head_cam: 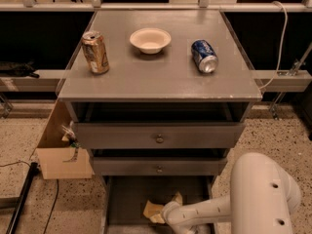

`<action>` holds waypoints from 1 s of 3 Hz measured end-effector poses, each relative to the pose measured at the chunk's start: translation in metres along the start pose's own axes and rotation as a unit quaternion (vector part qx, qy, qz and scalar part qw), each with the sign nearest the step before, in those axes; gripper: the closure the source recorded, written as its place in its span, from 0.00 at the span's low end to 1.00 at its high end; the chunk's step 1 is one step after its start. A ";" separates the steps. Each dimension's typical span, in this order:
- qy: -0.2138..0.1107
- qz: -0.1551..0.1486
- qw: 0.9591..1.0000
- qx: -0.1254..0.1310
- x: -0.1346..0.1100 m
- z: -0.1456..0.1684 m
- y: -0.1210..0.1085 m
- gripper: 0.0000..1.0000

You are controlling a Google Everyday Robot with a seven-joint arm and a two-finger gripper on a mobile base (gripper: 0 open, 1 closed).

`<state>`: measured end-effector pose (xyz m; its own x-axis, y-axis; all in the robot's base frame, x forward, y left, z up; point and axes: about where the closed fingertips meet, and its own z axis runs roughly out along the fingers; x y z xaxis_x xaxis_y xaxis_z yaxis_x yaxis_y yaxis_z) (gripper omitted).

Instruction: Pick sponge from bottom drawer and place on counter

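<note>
Camera view, pale sponge (151, 211), pincer (166, 208) in drawer (130, 198)

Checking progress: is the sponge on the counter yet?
No, the sponge lies in the bottom drawer, by the pincer, not on the counter.

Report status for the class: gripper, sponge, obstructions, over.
Gripper down in bottom drawer, at sponge. Sponge in drawer, not yet on counter. Counter holds upright gold can, white bowl, blue can on its side.
</note>
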<state>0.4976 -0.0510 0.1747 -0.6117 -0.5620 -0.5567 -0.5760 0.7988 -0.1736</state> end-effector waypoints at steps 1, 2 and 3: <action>0.008 -0.040 0.999 -0.019 -0.012 0.002 0.002 0.00; 0.019 -0.061 0.997 -0.039 -0.014 0.009 -0.003 0.00; 0.016 -0.059 0.997 -0.040 -0.011 0.010 0.001 0.00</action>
<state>0.5091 -0.0422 0.1728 -0.5524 -0.6590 -0.5105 -0.6864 0.7071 -0.1700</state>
